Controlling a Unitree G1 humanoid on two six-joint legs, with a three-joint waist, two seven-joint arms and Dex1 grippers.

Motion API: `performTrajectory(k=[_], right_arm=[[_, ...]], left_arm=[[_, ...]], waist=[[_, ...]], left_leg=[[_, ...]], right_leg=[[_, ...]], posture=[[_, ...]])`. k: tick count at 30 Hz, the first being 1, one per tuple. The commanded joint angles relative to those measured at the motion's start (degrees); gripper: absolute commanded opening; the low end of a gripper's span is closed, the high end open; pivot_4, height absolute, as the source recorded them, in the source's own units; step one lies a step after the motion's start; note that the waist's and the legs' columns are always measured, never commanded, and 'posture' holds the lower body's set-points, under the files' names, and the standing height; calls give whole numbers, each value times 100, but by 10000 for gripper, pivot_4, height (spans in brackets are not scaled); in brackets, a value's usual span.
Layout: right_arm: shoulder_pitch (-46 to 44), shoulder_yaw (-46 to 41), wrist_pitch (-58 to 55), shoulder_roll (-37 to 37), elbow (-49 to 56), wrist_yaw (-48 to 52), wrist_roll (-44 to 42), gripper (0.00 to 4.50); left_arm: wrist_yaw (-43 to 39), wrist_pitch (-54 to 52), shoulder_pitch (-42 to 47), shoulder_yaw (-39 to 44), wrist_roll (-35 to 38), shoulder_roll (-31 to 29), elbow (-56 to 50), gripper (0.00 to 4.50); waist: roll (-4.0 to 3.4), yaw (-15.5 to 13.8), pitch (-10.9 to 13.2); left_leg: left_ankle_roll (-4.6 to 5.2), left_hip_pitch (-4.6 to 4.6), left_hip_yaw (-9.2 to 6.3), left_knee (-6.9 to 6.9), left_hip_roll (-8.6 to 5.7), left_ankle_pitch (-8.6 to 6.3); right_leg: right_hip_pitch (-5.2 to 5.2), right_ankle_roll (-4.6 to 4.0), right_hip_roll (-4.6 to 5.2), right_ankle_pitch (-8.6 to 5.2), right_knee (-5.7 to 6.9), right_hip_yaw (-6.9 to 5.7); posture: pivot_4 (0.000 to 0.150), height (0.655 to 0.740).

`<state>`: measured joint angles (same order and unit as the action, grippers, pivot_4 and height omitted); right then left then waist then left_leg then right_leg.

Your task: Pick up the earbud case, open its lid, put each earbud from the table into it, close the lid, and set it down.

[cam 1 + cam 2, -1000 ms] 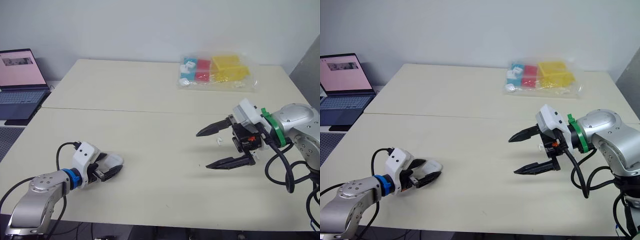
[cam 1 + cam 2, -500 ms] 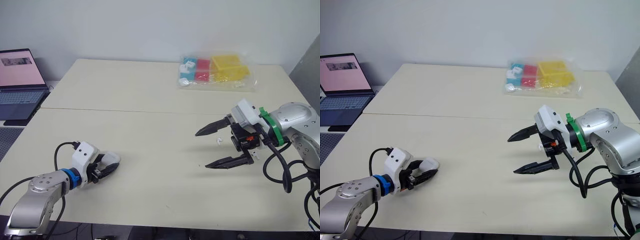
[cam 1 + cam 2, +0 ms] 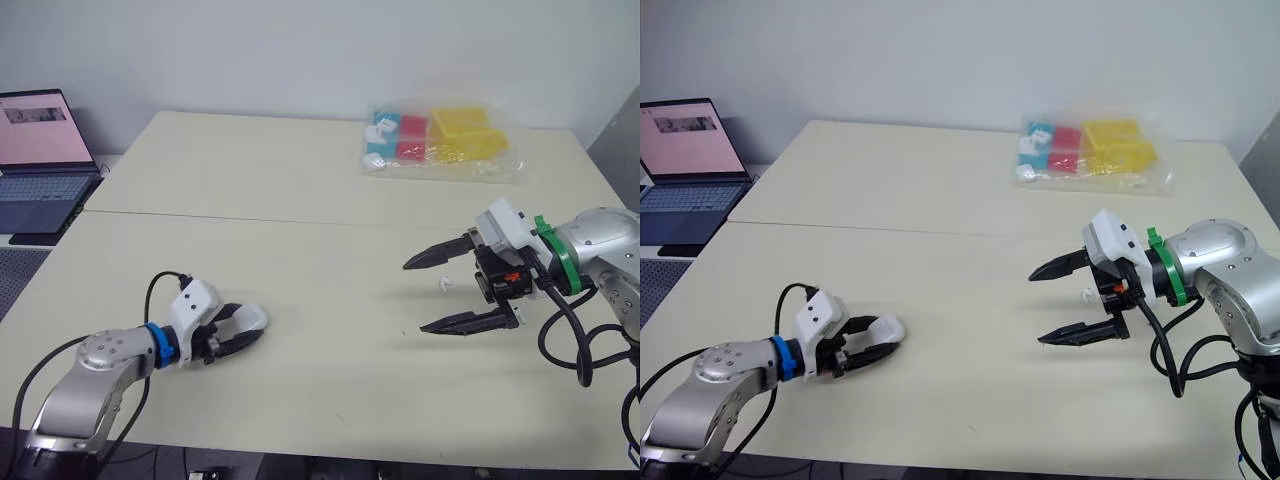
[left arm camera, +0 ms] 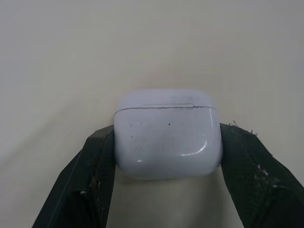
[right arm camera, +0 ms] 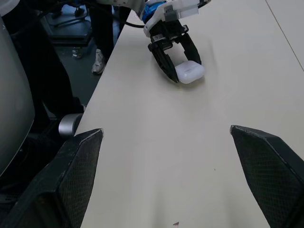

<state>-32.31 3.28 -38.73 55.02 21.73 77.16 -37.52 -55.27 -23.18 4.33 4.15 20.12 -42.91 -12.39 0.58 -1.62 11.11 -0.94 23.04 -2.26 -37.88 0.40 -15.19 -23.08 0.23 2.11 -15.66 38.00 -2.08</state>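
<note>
Plenty of bare table (image 3: 300, 180) between the two arms, with a seam across its middle. Laptop (image 3: 40, 150) off the far left edge and bag of coloured blocks (image 3: 440, 140) by the far edge, both well apart from the arms. On the left, near the front edge: forearm low and almost flat along the top, left gripper (image 3: 245, 327) aimed toward the middle, fingers (image 4: 90, 175) clamped against two opposite sides of the white earbud case (image 4: 167, 133). Lid down; case right at the table surface, resting or just lifted, cannot tell which. On the right: arm bent in from the right edge, right gripper (image 3: 414, 297) level above the top, facing the left one, spread wide with nothing in it. Small white earbud (image 3: 443, 283) on the table just beside the farther finger, near its root; touching or not, cannot tell.
</note>
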Motion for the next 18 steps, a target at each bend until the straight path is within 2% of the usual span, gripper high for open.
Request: performTrajectory(k=[1, 8, 13, 18], right_arm=[[82, -382, -158, 82, 255, -227, -212, 45000], [224, -963, -1135, -320, 547, -1502, -1019, 45000], [192, -1245, -3518, -675, 608, -3386, -2330, 45000], [133, -1425, -4330, -1491, 531, -4801, -3021, 45000]], left_arm=[[-300, 705, 731, -480, -82, 283, -135, 27853], [-528, 2660, 1664, -1270, -961, 751, 569, 27853], [-422, 4178, 2212, -1586, -1521, 1123, 1224, 27853], [-331, 4933, 2367, -1655, -1657, 1329, 1632, 27853]], waist=[[0, -12, 0], [1, 70, 0], [2, 32, -1], [3, 56, -1]], left_leg=[[0, 6, 1, -3, -1, 0], [3, -5, 31, -2, 4, 0], [4, -5, 27, -7, 13, 1], [5, -7, 44, -9, 12, 2]], right_leg=[[-5, 1, 0, 7, 1, 0], [-6, 9, -14, 14, 7, 20], [-7, 0, -28, 19, 16, 16], [-8, 8, -30, 26, 17, 38]], posture=[[1500, 7400], [1500, 7400], [1500, 7400], [1500, 7400]])
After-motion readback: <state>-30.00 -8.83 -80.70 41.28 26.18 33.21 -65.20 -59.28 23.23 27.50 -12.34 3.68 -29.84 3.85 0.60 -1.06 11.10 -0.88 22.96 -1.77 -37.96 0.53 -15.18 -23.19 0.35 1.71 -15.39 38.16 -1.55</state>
